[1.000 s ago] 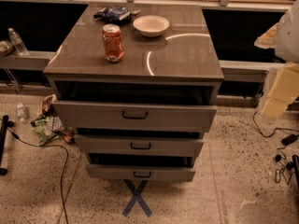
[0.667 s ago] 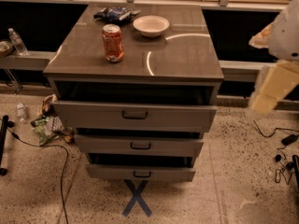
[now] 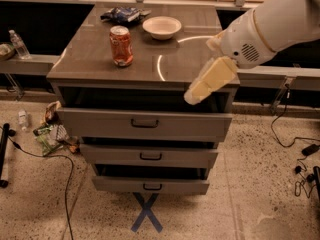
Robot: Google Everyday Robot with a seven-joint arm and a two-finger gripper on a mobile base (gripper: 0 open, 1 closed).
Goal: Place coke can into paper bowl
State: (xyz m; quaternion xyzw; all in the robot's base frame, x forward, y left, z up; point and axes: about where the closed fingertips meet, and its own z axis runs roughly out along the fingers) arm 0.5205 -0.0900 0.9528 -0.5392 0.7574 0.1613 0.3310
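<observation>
The coke can (image 3: pixel 121 45) stands upright on the grey table (image 3: pixel 85 61), left of centre and nearer the front edge than the back. The paper bowl (image 3: pixel 161 27) sits behind it and to its right, near the back edge, apart from the can and with nothing in it. A dark blue snack bag (image 3: pixel 122 15) lies by the back edge, just left of the bowl. The gripper (image 3: pixel 200 89), pale yellow on a white arm (image 3: pixel 270 29) coming in from the right, hangs at the front right corner, well apart from the can, holding nothing; it is open. Three drawers (image 3: pixel 145 124) below the front edge stand partly pulled out.
</observation>
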